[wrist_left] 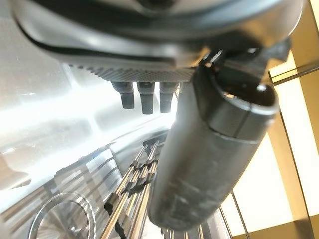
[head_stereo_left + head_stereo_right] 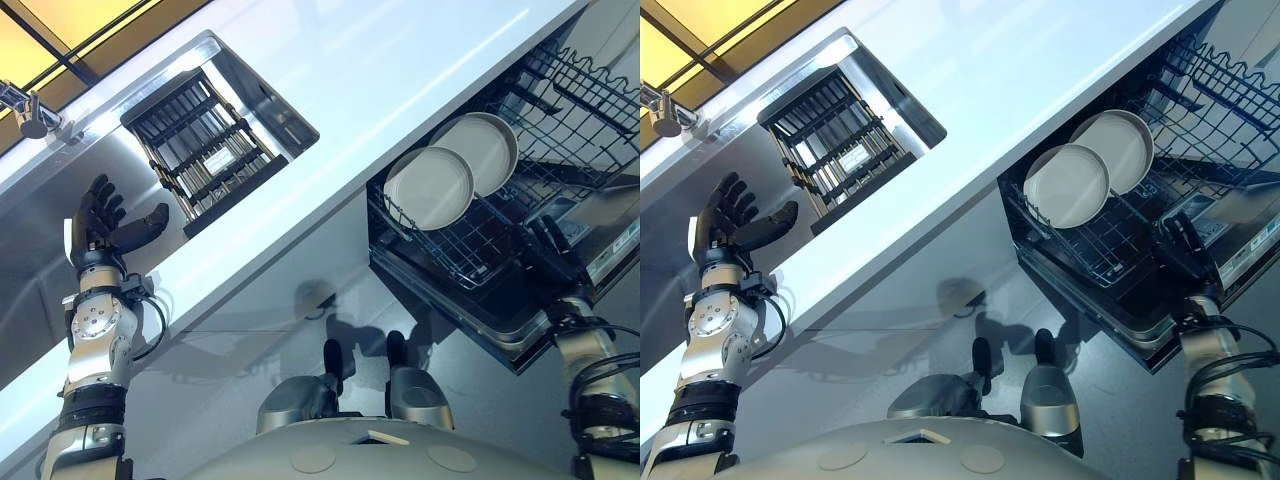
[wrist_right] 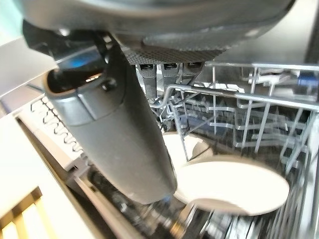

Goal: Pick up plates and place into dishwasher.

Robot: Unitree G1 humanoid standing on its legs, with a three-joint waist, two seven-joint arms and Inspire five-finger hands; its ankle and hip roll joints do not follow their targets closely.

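Note:
Two pale round plates lie nearly flat in the dishwasher's lower wire rack (image 2: 470,258): the front plate (image 2: 429,187) overlaps the back plate (image 2: 488,148). My right hand (image 2: 551,250) hovers open just to the right of them over the rack, holding nothing. In the right wrist view the front plate (image 3: 234,188) and the back plate (image 3: 182,145) show past its straight thumb (image 3: 119,134). My left hand (image 2: 101,225) is raised open above the steel sink (image 2: 40,210), fingers spread, nothing in it.
A dark dish rack (image 2: 205,142) sits in the sink, its wires (image 1: 134,184) showing by the drain (image 1: 62,219). A white countertop (image 2: 380,70) runs between sink and dishwasher. The open dishwasher door (image 2: 470,315) juts out low on the right. A faucet (image 2: 30,112) stands at the far left.

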